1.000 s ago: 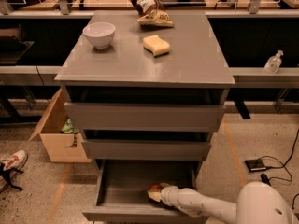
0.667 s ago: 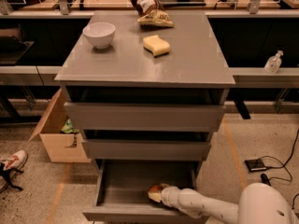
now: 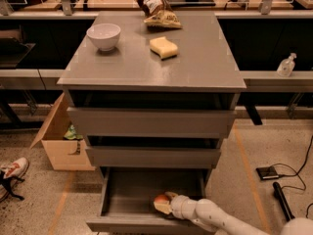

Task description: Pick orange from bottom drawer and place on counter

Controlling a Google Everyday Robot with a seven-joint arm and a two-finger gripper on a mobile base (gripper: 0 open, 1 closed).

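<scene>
The bottom drawer (image 3: 128, 196) of the grey cabinet is pulled open. Inside it, near the front right, the small orange (image 3: 159, 199) is being lifted. My gripper (image 3: 163, 202) reaches in from the lower right on its white arm, and its cream fingers (image 3: 163, 208) sit on either side of the orange, shut on it. The fruit is rising off the drawer's floor, partly covered by the fingers. Above, the counter (image 3: 195, 67) is the flat grey top of the cabinet. The two upper drawers stand slightly ajar.
On the counter stand a white bowl (image 3: 103, 35), a pale yellow sponge (image 3: 164, 47) and a crumpled snack bag (image 3: 157, 10). A cardboard box (image 3: 58, 148) and a shoe (image 3: 13, 170) lie on the floor left. Cables (image 3: 279, 180) lie on the right, and a bottle (image 3: 286, 65) stands on a shelf.
</scene>
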